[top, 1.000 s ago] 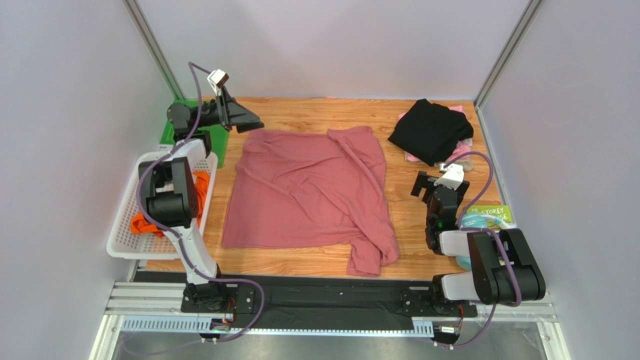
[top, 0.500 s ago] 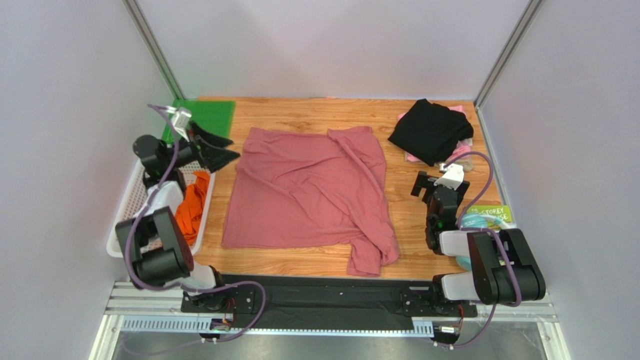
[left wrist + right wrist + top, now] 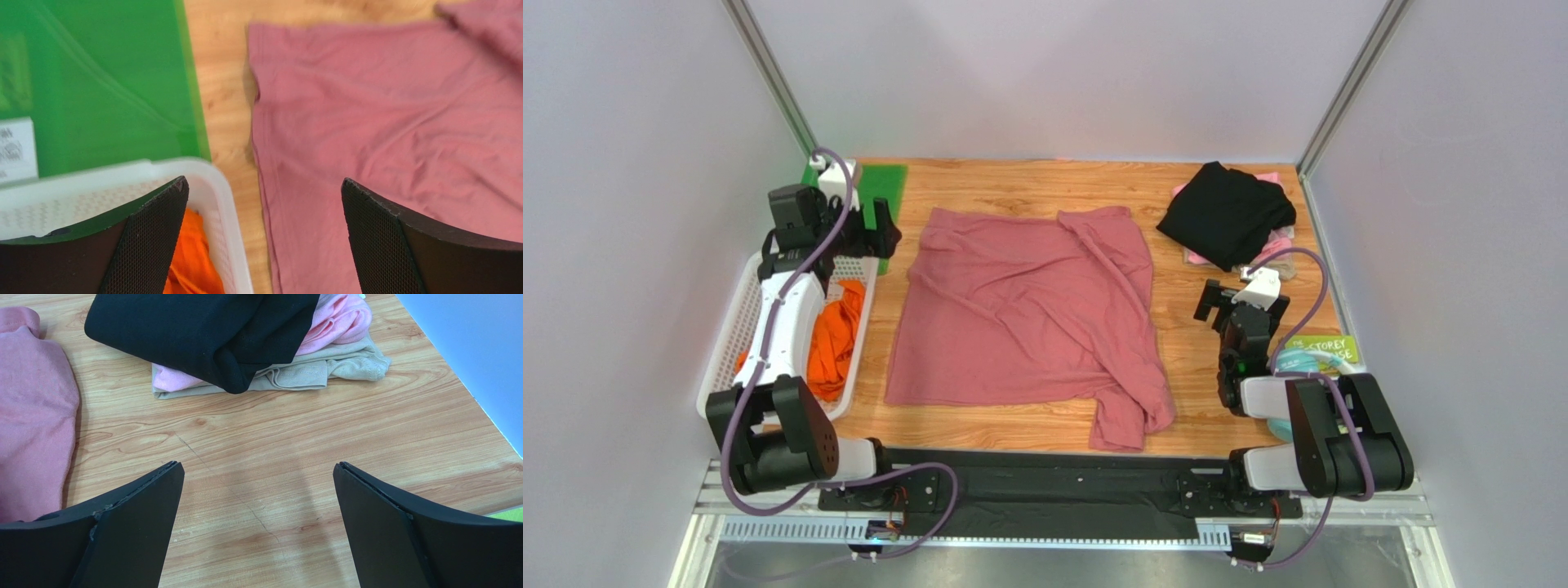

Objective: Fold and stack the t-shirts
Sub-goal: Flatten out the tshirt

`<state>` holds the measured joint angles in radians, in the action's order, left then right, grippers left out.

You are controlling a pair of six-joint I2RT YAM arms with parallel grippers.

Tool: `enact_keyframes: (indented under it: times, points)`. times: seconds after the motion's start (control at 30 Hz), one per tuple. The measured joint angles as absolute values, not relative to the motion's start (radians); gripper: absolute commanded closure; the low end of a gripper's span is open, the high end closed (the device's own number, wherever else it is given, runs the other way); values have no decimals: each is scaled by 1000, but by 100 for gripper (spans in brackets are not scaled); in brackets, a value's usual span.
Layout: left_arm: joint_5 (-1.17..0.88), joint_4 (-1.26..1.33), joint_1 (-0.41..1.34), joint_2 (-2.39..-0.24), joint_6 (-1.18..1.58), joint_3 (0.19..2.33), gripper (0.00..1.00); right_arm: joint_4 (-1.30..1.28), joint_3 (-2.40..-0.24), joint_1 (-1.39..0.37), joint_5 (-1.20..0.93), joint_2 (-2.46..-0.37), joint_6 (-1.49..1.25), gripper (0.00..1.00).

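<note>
Gaping wide, holding nothing: left jaws above basket (image 3: 222, 193) edge, right jaws above table (image 3: 258, 453).

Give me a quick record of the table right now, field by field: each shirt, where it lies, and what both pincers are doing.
rose shirt: spread on the middle of the table, wrinkled, not yet folded
black shirt: loosely folded, far right corner
pale pink shirt: under the black shirt
orange shirt: bunched in the white basket, left side
left pincer: open, empty, above the basket's far corner, beside the rose shirt's edge
right pincer: open, empty, over bare wood near the black shirt
</note>
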<state>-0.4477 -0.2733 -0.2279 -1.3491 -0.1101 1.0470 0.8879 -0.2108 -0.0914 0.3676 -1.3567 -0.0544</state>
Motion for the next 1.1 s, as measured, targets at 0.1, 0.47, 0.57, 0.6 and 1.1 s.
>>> enact_keyframes:
  times: [0.1, 0.47, 0.57, 0.6, 1.1]
  points:
    - [-417, -299, -173, -1336, -70, 1135, 0, 888, -211, -91, 368, -1357, -54, 0]
    - [-369, -541, 90, -1371, -51, 1243, 0, 888, -211, -91, 368, -1357, -54, 0]
    - [-338, -583, 89, -1464, -70, 1317, 0, 888, -211, -91, 367, -1357, -54, 0]
    - [-328, -595, 85, -1477, -76, 1321, 0, 888, -211, -91, 367, -1357, -54, 0]
    - [-440, -710, -19, -1629, -47, 1481, 0, 552, -355, -155, 412, -1250, -38, 0]
